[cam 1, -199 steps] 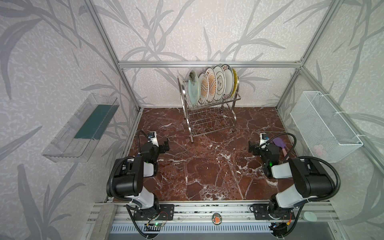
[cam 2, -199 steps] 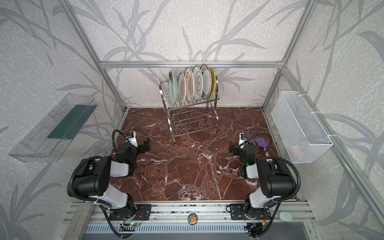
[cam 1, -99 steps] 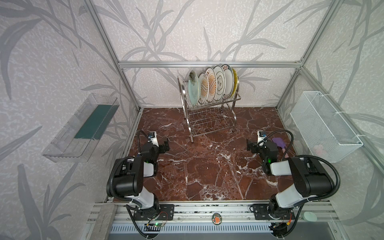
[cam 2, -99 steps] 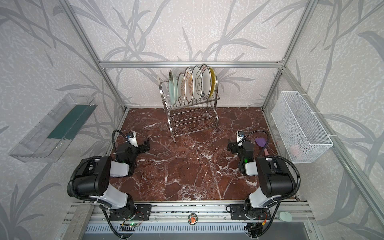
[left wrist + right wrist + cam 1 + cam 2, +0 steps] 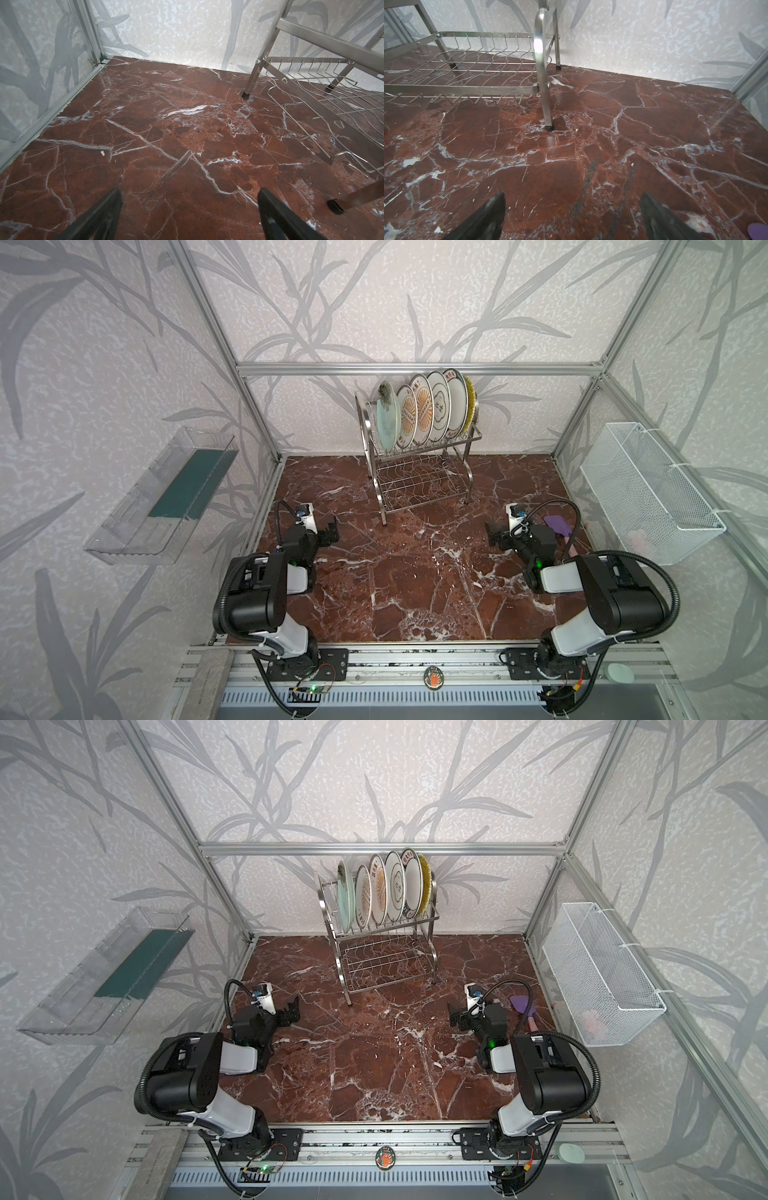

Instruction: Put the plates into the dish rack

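The dish rack [image 5: 432, 443] [image 5: 386, 928] stands at the back centre of the marble table. Several plates stand upright in its top tier: a pale celadon one [image 5: 385, 423], two with orange sunbursts [image 5: 406, 416], a white one with a dark outline [image 5: 440, 406], a green-rimmed one [image 5: 456, 404] and a yellow one [image 5: 471, 406]. The lower tier [image 5: 324, 104] [image 5: 467, 89] holds nothing. My left gripper [image 5: 330, 533] [image 5: 189, 193] hovers open over bare marble, front left of the rack. My right gripper [image 5: 494, 536] [image 5: 572, 196] is open front right of it, holding nothing.
A clear plastic tray [image 5: 162, 493] hangs on the left wall. A white mesh basket [image 5: 648, 493] hangs on the right wall with something pink [image 5: 636, 537] inside. A purple spatula [image 5: 559, 526] lies on the table just behind my right wrist. Aluminium posts frame the cell.
My right wrist has shifted slightly to the left. The left arm has not moved. Both grippers stay open, and the plates stay in the rack.
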Motion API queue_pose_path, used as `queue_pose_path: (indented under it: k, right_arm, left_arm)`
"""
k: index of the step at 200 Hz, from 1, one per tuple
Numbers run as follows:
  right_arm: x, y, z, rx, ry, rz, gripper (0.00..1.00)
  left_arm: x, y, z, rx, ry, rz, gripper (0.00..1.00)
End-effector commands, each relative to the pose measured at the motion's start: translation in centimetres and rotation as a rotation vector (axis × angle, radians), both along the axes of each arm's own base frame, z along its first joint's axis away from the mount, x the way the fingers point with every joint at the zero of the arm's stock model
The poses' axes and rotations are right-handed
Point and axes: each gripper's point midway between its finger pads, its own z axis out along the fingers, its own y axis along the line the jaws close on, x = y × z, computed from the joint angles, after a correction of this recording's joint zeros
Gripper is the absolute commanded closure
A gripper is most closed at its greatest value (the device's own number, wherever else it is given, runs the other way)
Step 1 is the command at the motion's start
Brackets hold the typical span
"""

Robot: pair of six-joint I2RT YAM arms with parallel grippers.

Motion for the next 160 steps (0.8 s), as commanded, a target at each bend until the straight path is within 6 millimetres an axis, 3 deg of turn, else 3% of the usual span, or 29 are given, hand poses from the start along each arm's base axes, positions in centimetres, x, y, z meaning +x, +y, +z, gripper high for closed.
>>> queue_pose_path:
  k: [1,160]
  right_arm:
    - [0.41,0.72,0.44,-0.006,-0.008,0.041,0.01]
    - [0.41,0.73,0.5,-0.004,-0.011,0.041,0.01]
  left_arm:
    - [0.45,-0.15,0.79,0.02,-0.021,-0.019,0.01]
    - [0.45,-0.19,0.8,0.02,-0.022,-0.021,0.01]
